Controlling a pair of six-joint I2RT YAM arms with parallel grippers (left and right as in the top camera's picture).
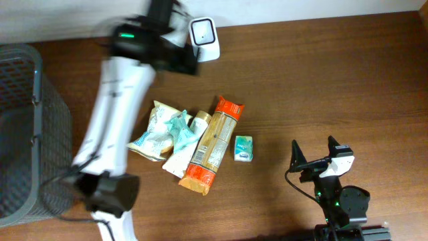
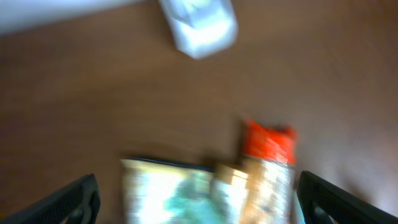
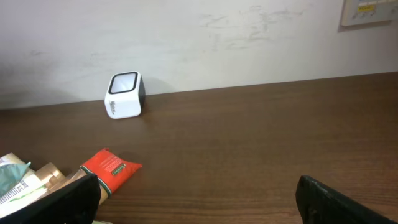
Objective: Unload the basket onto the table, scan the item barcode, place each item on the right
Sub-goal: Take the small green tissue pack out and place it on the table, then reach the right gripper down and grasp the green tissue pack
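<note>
- Left gripper [image 2: 199, 202]: its dark fingers stand wide apart at the lower corners of its motion-blurred wrist view, with nothing held.
- Right gripper [image 1: 313, 150]: jaws spread and empty, low over the near right part of the table [image 1: 334, 80], which is dark brown wood grain.
- Barcode scanner [image 1: 204, 39]: a white rounded cube with a glossy window, at the far edge by the wall.
- Mid-table heap, well apart from the scanner: a long clear pasta packet [image 1: 214, 144] with orange ends, a cream tube [image 1: 187, 144] and a crinkled white-and-teal pouch [image 1: 159, 130], all touching.
- A small teal-and-white carton [image 1: 244, 148] lies just beside the packet.
- A grey mesh basket [image 1: 27, 134] stands at the left.
</note>
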